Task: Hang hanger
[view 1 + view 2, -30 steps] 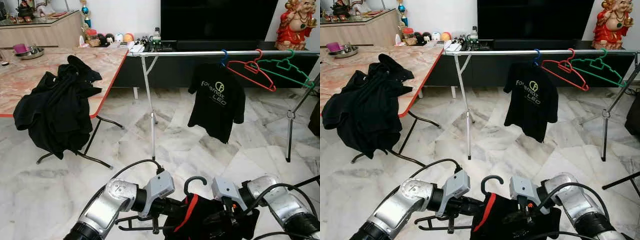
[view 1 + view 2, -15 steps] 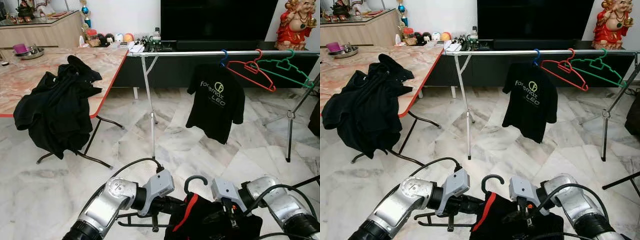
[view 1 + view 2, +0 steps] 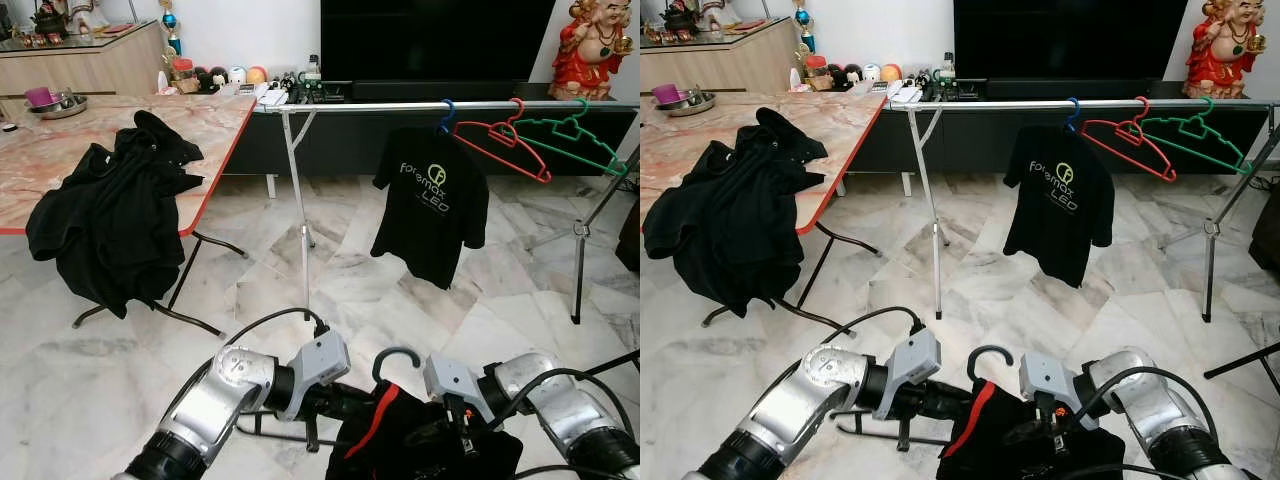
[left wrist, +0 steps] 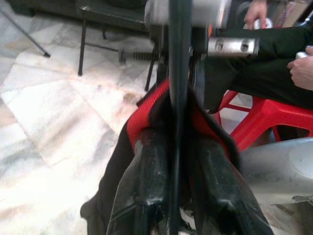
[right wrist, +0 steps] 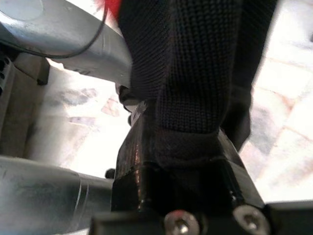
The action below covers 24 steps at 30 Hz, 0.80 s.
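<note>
**Hanger with garment held low, rail not yet reached**

Nearest: left gripper (image 4: 171, 161) has its jaws closed on the stem of the black hanger (image 3: 396, 357), inside the red-lined collar of the black garment (image 3: 420, 445). Right gripper (image 5: 188, 147) has its jaws clamped on a fold of that garment. Hook stands upright between the two wrists, low before the robot and well apart from the rail.

Middle: marble floor (image 3: 400, 300), nothing lying on the path ahead. To the left, a marble tabletop (image 3: 60, 150) with a dark clothes pile (image 3: 110, 220) draped over its edge.

Far: clothes rail (image 3: 400, 105) carries a black printed T-shirt (image 3: 432, 205), then a red hanger (image 3: 500, 145) and a green hanger (image 3: 575, 140). Bare rail lies left of the T-shirt.

Judgement on the step: let go with the left gripper and draw it back while the right holds on, get the hanger's left arm into the garment, then at the rail keep the hook's opening facing the bar, bring it above the bare stretch, lower until it seats. Release the cloth only once the hook bears weight.
</note>
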Motion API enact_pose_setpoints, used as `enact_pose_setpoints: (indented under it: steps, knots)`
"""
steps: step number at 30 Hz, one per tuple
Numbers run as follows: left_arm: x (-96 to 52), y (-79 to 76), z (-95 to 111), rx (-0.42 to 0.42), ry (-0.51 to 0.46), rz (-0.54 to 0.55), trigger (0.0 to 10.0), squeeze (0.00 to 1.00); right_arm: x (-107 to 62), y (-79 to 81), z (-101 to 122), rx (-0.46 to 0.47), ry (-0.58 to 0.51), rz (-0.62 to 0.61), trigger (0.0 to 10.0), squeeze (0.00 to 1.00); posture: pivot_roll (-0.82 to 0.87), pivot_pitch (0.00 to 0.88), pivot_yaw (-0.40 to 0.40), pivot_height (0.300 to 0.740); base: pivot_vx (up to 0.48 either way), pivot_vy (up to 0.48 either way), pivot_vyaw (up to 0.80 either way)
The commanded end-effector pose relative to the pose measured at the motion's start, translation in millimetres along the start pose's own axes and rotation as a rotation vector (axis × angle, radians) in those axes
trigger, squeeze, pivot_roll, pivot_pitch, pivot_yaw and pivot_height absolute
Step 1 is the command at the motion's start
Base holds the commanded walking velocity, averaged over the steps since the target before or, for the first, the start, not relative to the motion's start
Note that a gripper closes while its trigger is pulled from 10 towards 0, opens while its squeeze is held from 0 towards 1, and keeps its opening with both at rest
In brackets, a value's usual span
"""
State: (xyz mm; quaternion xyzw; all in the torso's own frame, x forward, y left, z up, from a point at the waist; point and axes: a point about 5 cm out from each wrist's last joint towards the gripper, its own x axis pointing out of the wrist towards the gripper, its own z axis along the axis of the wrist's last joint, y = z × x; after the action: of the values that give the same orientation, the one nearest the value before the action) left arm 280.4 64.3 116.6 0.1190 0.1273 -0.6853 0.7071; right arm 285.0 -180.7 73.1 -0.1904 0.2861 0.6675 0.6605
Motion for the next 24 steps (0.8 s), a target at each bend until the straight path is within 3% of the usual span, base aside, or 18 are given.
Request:
enact_pose_setpoints:
  steps: [1, 11, 18, 22, 24]
  knots:
    - [-6.0, -0.5, 5, 0.028, -0.01, -0.017, 10.0, 1.0, 0.5, 2.1, -3, -0.008, 0.021, 0.002, 0.0, 0.0, 0.03, 0.041, 0.001, 0.74, 0.0, 0.0, 0.0]
    - [-32.1, -0.5, 1, 0.044, 0.047, -0.015, 10.0, 1.0, 4.3, 14.3, -32, 0.053, 0.094, -0.015, 0.0, 0.0, 0.04, 0.045, -0.004, 0.74, 0.0, 0.0, 0.0]
    - [-64.3, 11.1, 16, 0.024, -0.082, 0.259, 10.0, 1.0, -12.3, 10.8, -48, 0.184, 0.038, -0.245, 0.0, 0.0, 0.04, 0.06, -0.01, 0.74, 0.0, 0.0, 0.0]
    - [-73.8, -1.8, 8, -0.084, -0.178, 0.314, 10.0, 1.0, -21.9, 12.3, -58, 0.264, 0.019, -0.383, 0.0, 0.0, 0.04, 0.068, -0.01, 0.74, 0.0, 0.0, 0.0]
    - [-70.7, -13.4, -9, -0.141, -0.151, 0.34, 10.0, 1.0, -25.5, 15.9, -57, 0.28, -0.009, -0.439, 0.0, 0.0, 0.03, 0.071, -0.008, 0.74, 0.0, 0.0, 0.0]
